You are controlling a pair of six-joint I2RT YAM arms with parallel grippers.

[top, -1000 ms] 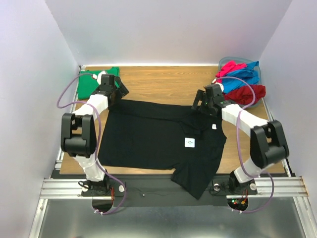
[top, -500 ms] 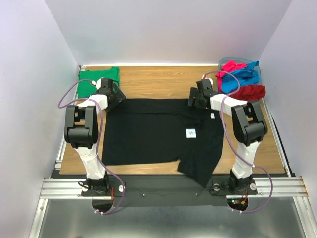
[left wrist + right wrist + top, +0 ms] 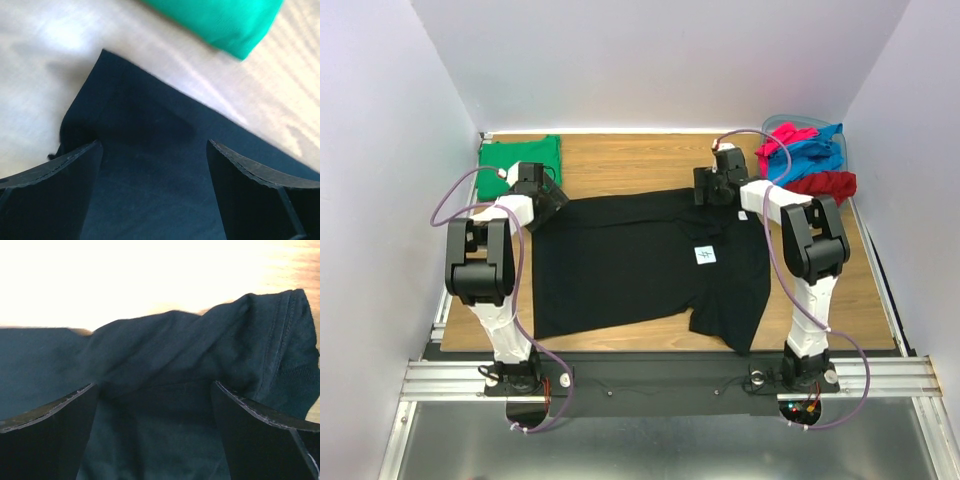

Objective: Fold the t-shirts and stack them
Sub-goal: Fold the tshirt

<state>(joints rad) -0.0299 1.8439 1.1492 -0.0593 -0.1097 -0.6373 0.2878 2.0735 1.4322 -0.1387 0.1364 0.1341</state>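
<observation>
A black t-shirt (image 3: 640, 260) with a small white label (image 3: 703, 255) lies spread on the wooden table. Its lower right part is folded over and bunched. My left gripper (image 3: 548, 196) is open over the shirt's far left corner; the left wrist view (image 3: 154, 144) shows black cloth (image 3: 150, 190) lying between the fingers. My right gripper (image 3: 708, 190) is open over the far right shoulder; the right wrist view (image 3: 155, 384) shows wrinkled black cloth (image 3: 175, 345) between the fingers. A folded green t-shirt (image 3: 515, 160) lies at the far left corner and shows in the left wrist view (image 3: 225, 20).
A grey-blue tub (image 3: 775, 122) at the far right corner holds pink (image 3: 786, 135), blue (image 3: 815, 152) and red (image 3: 825, 185) t-shirts. White walls close in the table on three sides. Bare wood (image 3: 630, 165) lies beyond the black shirt.
My right gripper has moved toward the far edge of the table and the black shirt has slid that way with it. Its near hem has come up off the table's front edge.
</observation>
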